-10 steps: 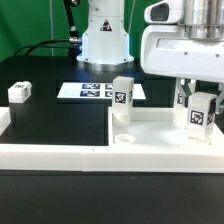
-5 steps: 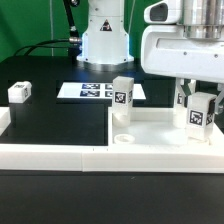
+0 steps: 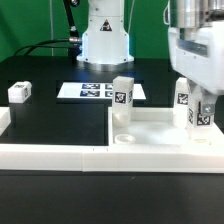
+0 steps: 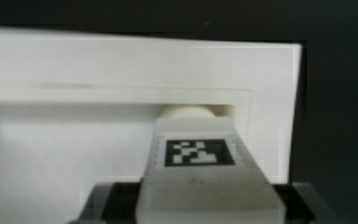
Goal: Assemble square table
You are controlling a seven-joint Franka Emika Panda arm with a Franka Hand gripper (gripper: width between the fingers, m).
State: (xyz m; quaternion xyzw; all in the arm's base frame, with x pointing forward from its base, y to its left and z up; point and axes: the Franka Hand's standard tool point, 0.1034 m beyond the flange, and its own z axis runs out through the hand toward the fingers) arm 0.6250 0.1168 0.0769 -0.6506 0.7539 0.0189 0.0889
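The white square table top point(image 3: 158, 128) lies against the corner of the border wall. One white tagged leg point(image 3: 123, 98) stands upright on its left part, with a round socket point(image 3: 124, 137) in front of it. My gripper point(image 3: 197, 98) is shut on a second tagged leg point(image 3: 201, 112), held upright on the top's right part. In the wrist view this leg point(image 4: 202, 160) sits between my dark fingers point(image 4: 115, 205), its far end at a round socket point(image 4: 194, 108) in the table top point(image 4: 87, 70). A third leg block point(image 3: 20, 92) lies far off at the exterior view's left.
The marker board point(image 3: 92, 91) lies flat behind the table top. The long low white border wall point(image 3: 55, 155) runs along the front and turns up at the left. The robot base point(image 3: 104, 35) stands at the back.
My gripper has turned about its vertical axis with the leg in it. The leg's tags now face a different way. The other parts have not moved.
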